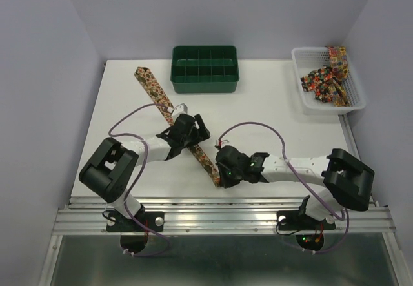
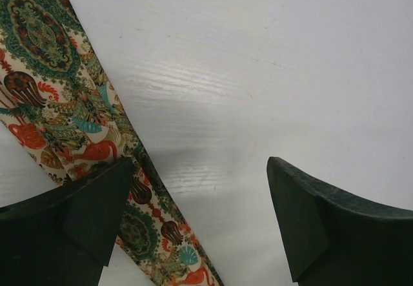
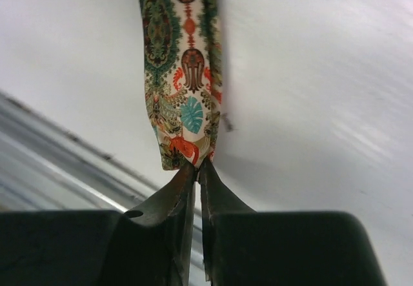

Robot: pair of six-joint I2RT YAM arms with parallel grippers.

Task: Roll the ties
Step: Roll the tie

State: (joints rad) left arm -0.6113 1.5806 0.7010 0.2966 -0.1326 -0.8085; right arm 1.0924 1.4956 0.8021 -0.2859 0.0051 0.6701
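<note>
One tie [image 1: 152,86], printed in green, red and tan, lies flat and diagonal on the white table, running from back left to front middle. My left gripper [image 1: 196,128] hovers over its middle, open wide. In the left wrist view the tie [image 2: 58,86] passes under the left finger [image 2: 97,202], while the right finger [image 2: 316,221] stands over bare table. My right gripper [image 1: 221,171] is at the tie's near end. The right wrist view shows this gripper [image 3: 198,164] shut on the tip of the tie [image 3: 184,73], with the jaws pinching the fabric's edge.
A green compartment tray [image 1: 205,69] stands at the back middle. A white mesh basket [image 1: 296,61] at the back right holds more crumpled ties [image 1: 326,79]. A metal rail [image 1: 219,212] runs along the table's near edge, close to the right gripper.
</note>
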